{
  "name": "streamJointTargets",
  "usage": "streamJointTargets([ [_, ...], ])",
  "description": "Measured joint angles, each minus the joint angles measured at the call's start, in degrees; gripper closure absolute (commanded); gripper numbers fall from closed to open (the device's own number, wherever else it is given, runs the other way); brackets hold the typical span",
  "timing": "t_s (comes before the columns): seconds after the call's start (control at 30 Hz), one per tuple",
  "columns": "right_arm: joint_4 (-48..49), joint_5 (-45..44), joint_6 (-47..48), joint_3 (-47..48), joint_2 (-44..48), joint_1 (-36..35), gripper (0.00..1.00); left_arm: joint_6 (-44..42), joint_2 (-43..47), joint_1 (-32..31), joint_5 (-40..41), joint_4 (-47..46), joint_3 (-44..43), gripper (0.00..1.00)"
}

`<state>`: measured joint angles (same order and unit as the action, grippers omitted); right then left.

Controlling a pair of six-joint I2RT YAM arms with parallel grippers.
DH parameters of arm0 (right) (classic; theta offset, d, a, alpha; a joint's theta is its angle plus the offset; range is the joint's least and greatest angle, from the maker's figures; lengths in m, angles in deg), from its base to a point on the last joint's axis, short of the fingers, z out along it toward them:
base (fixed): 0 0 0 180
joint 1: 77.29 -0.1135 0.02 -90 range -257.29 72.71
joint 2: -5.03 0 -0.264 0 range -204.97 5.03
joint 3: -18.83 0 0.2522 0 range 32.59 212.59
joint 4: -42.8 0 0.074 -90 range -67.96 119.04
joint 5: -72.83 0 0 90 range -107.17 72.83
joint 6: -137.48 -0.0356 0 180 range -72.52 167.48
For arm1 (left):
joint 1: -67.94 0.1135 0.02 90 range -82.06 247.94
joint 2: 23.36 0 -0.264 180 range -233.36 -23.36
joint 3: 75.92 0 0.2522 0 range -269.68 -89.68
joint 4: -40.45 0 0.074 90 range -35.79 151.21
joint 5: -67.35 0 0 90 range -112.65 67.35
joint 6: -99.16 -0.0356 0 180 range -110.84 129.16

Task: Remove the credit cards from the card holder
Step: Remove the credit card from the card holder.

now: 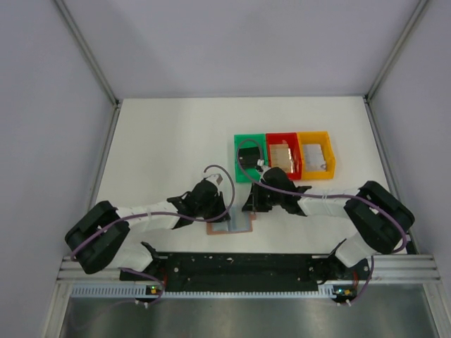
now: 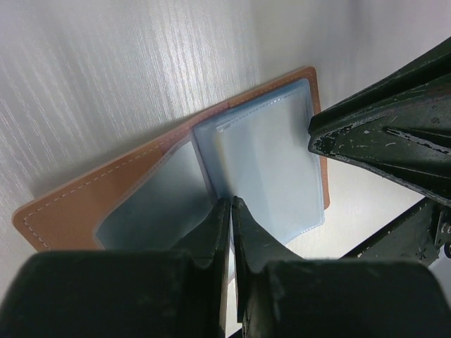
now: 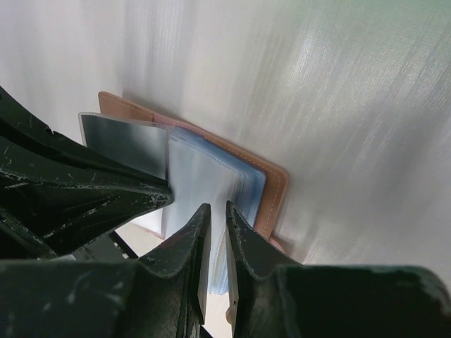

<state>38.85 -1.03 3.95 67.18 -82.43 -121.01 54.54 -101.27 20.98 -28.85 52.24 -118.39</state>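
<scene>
As it leans low by the near edge, left gripper (image 2: 230,204): jaws drawn almost together, tips at the near edge of a clear sleeve (image 2: 268,162); whether the sleeve is pinched, I cannot tell.
Right gripper (image 3: 217,209): jaws narrowed with a blue-grey sleeve running between them. It looks clamped on that sleeve.
Card holder (image 2: 84,204): lying open on the surface, brown leather down and sleeves up, close to the near edge about midway along it, between the two grippers.
Credit cards: none showing dark in the sleeves from either wrist view. The pockets look pale and may hide a card, but it is too hazy to say.
Green bin (image 1: 248,136): beyond the card holder toward the middle of the surface, with a dark item inside too small to name; red bin (image 1: 282,135) and yellow bin (image 1: 315,134) sit beside it in a row.
Step in hand: parting the sleeves to reach a card — my reading.
Next move: one gripper pins the card holder while the other finds a card's edge and draws it along the pocket, not upward.
</scene>
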Motion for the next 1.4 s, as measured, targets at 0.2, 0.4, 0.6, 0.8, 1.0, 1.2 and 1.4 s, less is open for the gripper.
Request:
streamJointTargets([
  [0.2,0.02,0.98,-0.02,0.04,-0.59,-0.04,0.86,0.20,0.00,0.00,0.00,-0.11,0.04,0.93],
  [0.4,0.42,2.73,-0.11,0.90,-1.51,-0.52,0.86,0.90,0.00,-0.02,-0.22,-1.44,0.76,0.93],
  [0.6,1.05,4.85,-0.48,1.88,-2.49,-1.55,0.84,1.62,0.11,-0.02,-0.39,-2.93,1.62,0.91],
  [0.8,2.80,8.04,-1.77,2.01,-2.89,-1.62,0.84,3.45,4.13,-0.07,-0.22,-5.27,5.31,0.79],
  [1.0,3.08,9.79,-2.34,4.52,-3.06,-1.88,0.83,5.53,17.18,-0.09,2.86,-4.81,9.40,0.60],
  [1.2,2.78,10.10,-2.14,8.87,-5.25,-3.06,0.83,6.03,30.45,-0.09,6.10,-3.39,10.67,0.57],
  [1.4,2.32,10.14,-1.60,13.40,-9.38,-5.18,0.83,6.10,36.85,-0.15,6.10,-2.32,12.33,0.57],
])
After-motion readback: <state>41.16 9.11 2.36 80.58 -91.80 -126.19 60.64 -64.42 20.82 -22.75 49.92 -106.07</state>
